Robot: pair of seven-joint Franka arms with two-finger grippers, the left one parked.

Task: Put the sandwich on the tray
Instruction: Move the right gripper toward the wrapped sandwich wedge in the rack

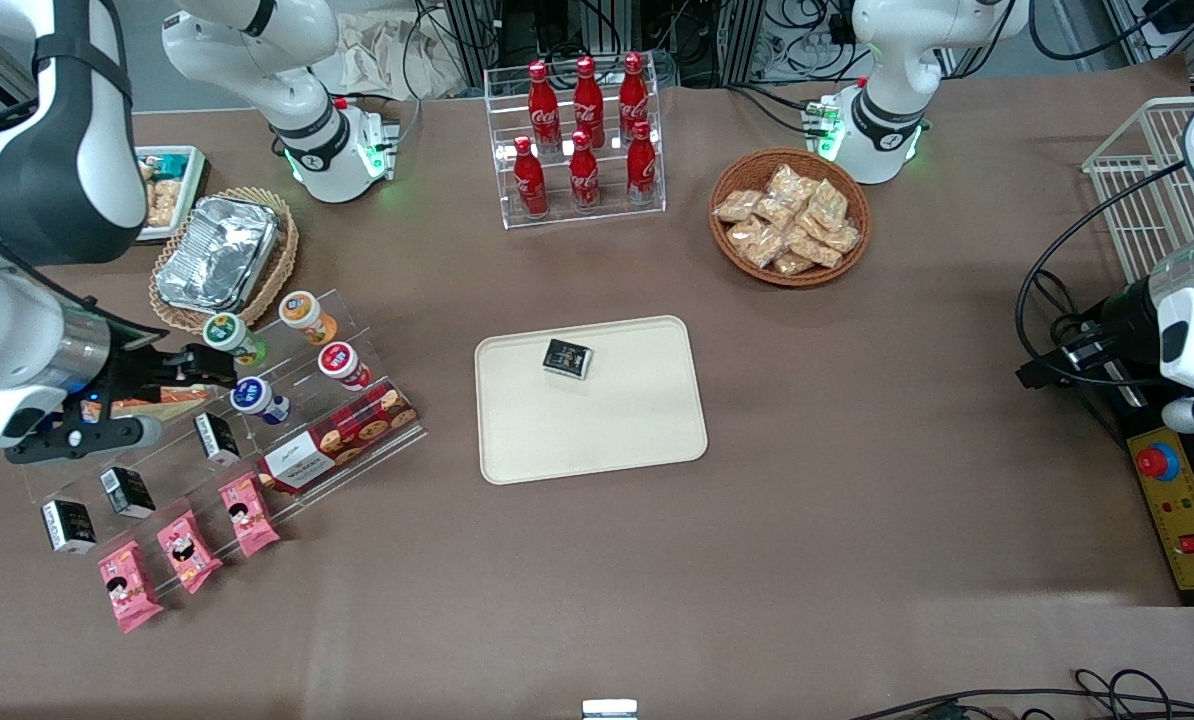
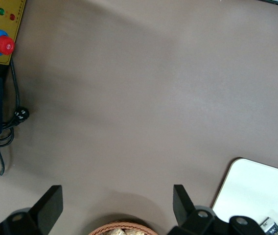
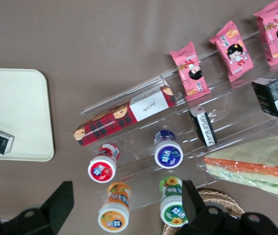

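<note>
1. One wrapped sandwich [image 3: 250, 164], a triangular wedge with pale bread and orange-red and green filling, lies on the clear tiered display stand [image 1: 287, 420] toward the working arm's end of the table; in the front view it [image 1: 162, 400] shows only partly, just beside the gripper.
2. Right gripper [image 1: 172, 365] hovers above the upper step of that stand, fingers spread apart and holding nothing; the right wrist view shows both dark fingertips [image 3: 63, 196] wide apart over the small yogurt cups [image 3: 168, 154].
3. Cream-beige tray [image 1: 597, 430] sits near the middle of the table, well apart from the sandwich, and carries a small black packet [image 1: 567, 358].
4. On the stand are also a tartan cookie box [image 1: 342, 435], three pink snack packets [image 1: 185, 550] on the lowest step, and small black boxes [image 1: 127, 492].
5. Foil container [image 1: 217, 252] rests in a wicker basket [image 1: 282, 265] next to the stand, farther from the front camera.
6. Six red Coca-Cola bottles [image 1: 585, 130] stand in a clear rack, and a round basket of tan snack packets [image 1: 790, 218] sits toward the parked arm's end
</note>
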